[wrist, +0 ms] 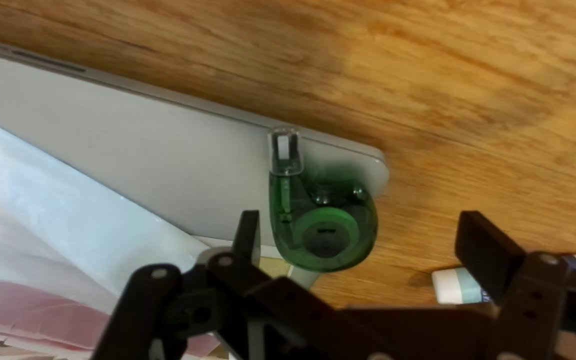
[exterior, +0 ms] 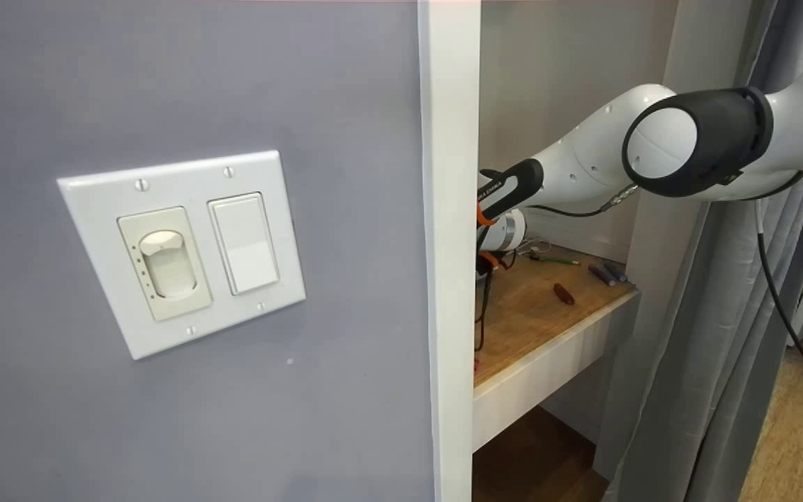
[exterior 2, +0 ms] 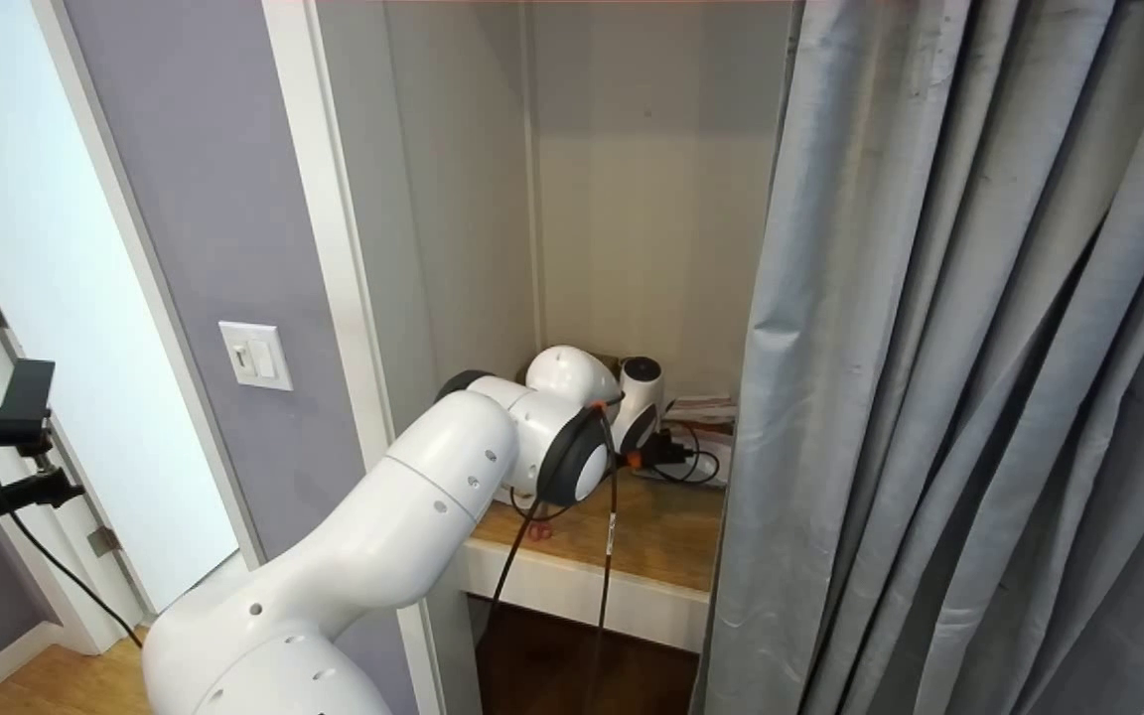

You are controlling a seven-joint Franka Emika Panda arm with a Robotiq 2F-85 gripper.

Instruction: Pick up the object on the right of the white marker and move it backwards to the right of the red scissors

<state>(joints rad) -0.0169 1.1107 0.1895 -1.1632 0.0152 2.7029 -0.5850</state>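
Note:
My gripper [wrist: 360, 225] is open in the wrist view, with nothing clamped between its fingers. A green see-through correction tape [wrist: 325, 235] lies on the corner of a flat silver-white device [wrist: 183, 165]. The tape sits between the fingers in this view, closer to the left one. A white tube with a teal and blue band [wrist: 446, 286] lies on the wood, partly behind the right finger. The red scissors [exterior 2: 539, 531] lie near the shelf's front edge in an exterior view. I cannot make out a white marker. The wall post hides the gripper in an exterior view.
The wooden shelf [exterior: 527, 321] is in an alcove between a wall post [exterior: 452, 279] and a grey curtain [exterior 2: 850, 397]. A dark red object [exterior: 563, 293], a green pencil [exterior: 560, 261] and bluish markers [exterior: 601, 275] lie on it. White and pink packaging [wrist: 43, 240] is beside the gripper.

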